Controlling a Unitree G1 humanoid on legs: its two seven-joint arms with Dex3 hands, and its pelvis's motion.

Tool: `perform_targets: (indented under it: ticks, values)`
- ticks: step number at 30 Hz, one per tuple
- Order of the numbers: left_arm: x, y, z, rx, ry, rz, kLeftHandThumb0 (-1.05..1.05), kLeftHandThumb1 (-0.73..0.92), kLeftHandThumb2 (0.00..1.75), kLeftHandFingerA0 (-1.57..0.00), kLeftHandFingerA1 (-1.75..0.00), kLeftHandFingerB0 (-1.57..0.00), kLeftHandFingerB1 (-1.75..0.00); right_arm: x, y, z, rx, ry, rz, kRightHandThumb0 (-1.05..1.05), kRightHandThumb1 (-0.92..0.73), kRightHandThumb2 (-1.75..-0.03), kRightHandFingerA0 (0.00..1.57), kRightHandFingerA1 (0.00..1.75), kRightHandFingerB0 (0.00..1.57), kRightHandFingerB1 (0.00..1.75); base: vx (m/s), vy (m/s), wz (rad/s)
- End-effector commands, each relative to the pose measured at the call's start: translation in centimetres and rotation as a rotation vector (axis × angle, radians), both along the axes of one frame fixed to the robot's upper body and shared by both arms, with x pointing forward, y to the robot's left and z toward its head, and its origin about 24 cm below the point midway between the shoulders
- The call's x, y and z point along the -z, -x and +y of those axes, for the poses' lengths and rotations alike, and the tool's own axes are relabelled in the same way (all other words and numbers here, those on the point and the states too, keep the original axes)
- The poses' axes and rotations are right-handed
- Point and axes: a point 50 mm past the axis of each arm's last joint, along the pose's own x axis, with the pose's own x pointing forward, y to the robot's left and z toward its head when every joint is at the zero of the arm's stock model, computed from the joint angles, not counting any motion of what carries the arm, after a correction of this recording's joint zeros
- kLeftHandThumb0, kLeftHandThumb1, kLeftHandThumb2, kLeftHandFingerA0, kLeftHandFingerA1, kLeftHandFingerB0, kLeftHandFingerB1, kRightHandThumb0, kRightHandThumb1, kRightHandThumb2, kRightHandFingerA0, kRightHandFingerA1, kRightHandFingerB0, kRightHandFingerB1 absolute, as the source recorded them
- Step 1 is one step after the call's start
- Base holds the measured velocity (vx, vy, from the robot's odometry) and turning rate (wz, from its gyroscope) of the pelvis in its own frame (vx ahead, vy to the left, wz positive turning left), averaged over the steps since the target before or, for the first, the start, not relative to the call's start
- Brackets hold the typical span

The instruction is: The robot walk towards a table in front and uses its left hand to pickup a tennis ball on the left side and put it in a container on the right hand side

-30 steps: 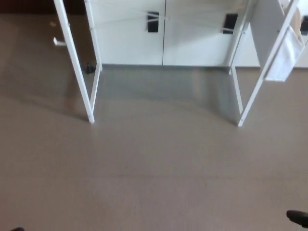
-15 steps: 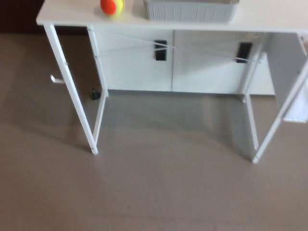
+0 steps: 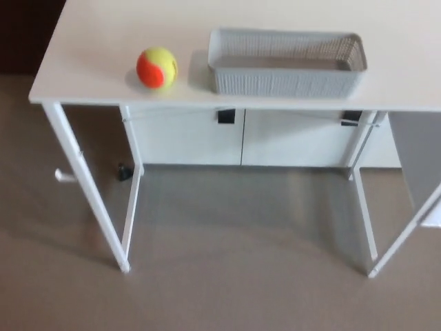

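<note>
Neither the left hand nor the right hand of the robot shows in the head view, so I cannot tell if they are wide, narrow or holding something.

The white surface (image 3: 89,62) fills the upper part of the view. The tennis ball (image 3: 156,67) rests on it, towards the side of the robot's left hand and near the front edge. The ball is half orange-red and half yellow, and it throws a small shadow on the surface. Just beside it, towards the side of the right hand, stands the container (image 3: 286,84), a grey rectangular basket with ribbed walls and a fine mesh pattern on the far inner wall. The ball and the container are near each other but apart; a narrow strip of bare surface lies between them. The container stands upright, with its long side along the front edge.

Thin white legs (image 3: 87,200) carry the surface on both sides. Behind them stands a low white cabinet (image 3: 186,134) with small black handles (image 3: 225,116) near its top. A small dark object (image 3: 124,172) lies on the floor (image 3: 234,276) near the rear left leg; it is too small to name. The floor is grey-brown and smooth.
</note>
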Motion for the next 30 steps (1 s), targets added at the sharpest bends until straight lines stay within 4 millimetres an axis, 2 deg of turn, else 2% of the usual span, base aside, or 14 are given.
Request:
perform_targets:
  ticks: [1,7,18,30]
  values:
    - [-0.1,0.3,0.3,0.023,-0.029,0.011,-0.14,0.57,0.58,-0.38,-0.39,-0.30,-0.33,-0.3,0.1,-0.4,-0.021,0.026,-0.017,-0.27,-0.56,-0.57,0.70,0.50,0.50,0.41,0.26,0.102,0.01]
    - [0.1,0.1,0.3,0.004,-0.038,0.016,-0.11,0.56,0.56,-0.42,-0.39,-0.34,-0.33,-0.3,0.2,-0.4,-0.028,0.017,-0.025,-0.27,-0.57,-0.57,0.70,0.51,0.51,0.42,0.19,0.026,0.09]
    - [-0.3,-0.1,0.3,0.027,-0.039,0.001,-0.12,0.57,0.57,-0.40,-0.39,-0.32,-0.33,-0.1,-0.1,-0.4,-0.022,0.016,-0.018,-0.27,-0.57,-0.57,0.69,0.50,0.50,0.41,0.18,-0.131,0.05]
    - [0.0,-0.6,0.7,0.039,-0.034,-0.012,-0.18,0.55,0.56,-0.41,-0.41,-0.32,-0.33,-0.3,-0.5,-0.3,-0.039,0.026,-0.034,-0.28,-0.58,-0.57,0.68,0.50,0.48,0.41,0.14,0.131,-0.04]
